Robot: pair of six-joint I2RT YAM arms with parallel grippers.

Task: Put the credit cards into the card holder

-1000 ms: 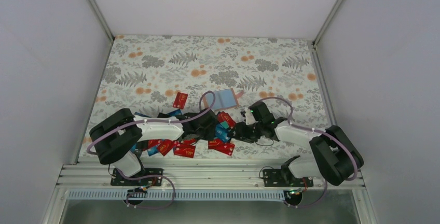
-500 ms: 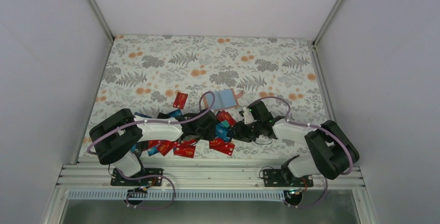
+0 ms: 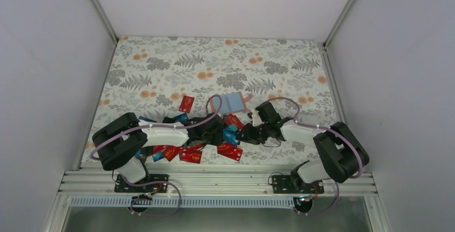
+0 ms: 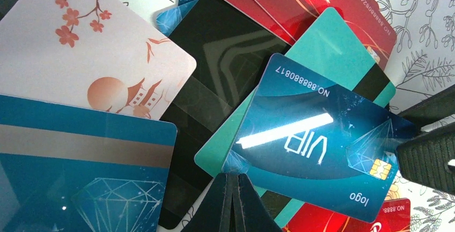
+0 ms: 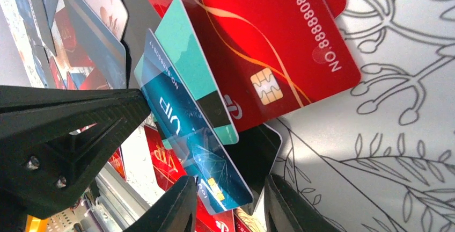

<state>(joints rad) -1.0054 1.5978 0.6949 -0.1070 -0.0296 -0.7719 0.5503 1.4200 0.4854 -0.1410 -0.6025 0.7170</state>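
Observation:
The credit cards lie in a loose heap (image 3: 193, 149) near the table's front edge. My left gripper (image 4: 234, 176) is shut on one corner of a blue VIP card (image 4: 316, 135), holding it tilted above a teal card (image 4: 327, 44) and a black card (image 4: 225, 55). My right gripper (image 5: 229, 189) is open, one finger on each side of the chip end of the same blue VIP card (image 5: 193, 135), with a gap still showing on both sides. The card holder (image 3: 234, 102) lies open just beyond both grippers, light blue-grey inside with a tan edge.
Red cards (image 5: 268, 44) spread under and beside the lifted card. A pale blossom-print card (image 4: 91, 55) and a striped blue card (image 4: 80, 162) lie to its left. One red card (image 3: 186, 103) sits alone left of the holder. The aluminium rail (image 3: 214, 181) borders the front.
My right gripper has moved left to the blue card and its jaws have narrowed around the chip end. The left gripper has stayed shut and in place.

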